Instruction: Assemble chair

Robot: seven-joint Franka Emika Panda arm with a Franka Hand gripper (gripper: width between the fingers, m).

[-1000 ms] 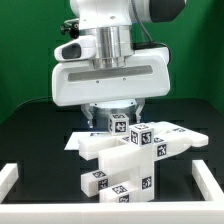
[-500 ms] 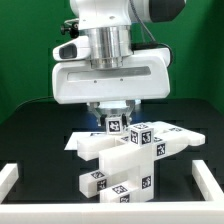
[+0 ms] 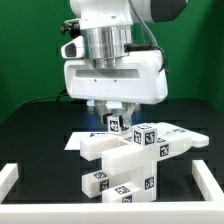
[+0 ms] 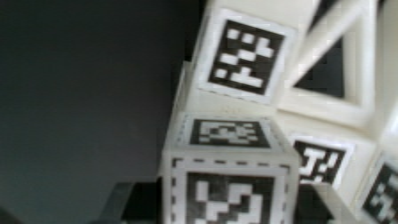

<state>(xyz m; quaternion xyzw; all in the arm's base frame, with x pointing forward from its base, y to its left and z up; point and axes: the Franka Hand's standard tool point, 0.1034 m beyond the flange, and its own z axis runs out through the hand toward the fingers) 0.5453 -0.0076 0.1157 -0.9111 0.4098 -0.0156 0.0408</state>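
The chair is a cluster of chunky white tagged pieces (image 3: pixel 135 160) on the black table, partly put together. One small white block with a tag (image 3: pixel 118 124) stands at the cluster's top back. My gripper (image 3: pixel 117 117) comes straight down on it, the jaws shut against its two sides. In the wrist view that block (image 4: pixel 228 160) fills the space at my gripper (image 4: pixel 240 208), with a dark finger (image 4: pixel 135 200) against its side. Beyond it, a taller tagged piece (image 4: pixel 246 55) and an open frame part (image 4: pixel 338 70) are visible.
A low white border rail (image 3: pixel 9 178) runs round the table's front, also seen on the exterior view's right (image 3: pixel 211 180). A long white tagged piece (image 3: pixel 188 140) juts toward the exterior view's right. A green backdrop (image 3: pixel 25 50) stands behind.
The jaws have closed from wide onto the small tagged block. The hand has turned a good way about its upright axis.
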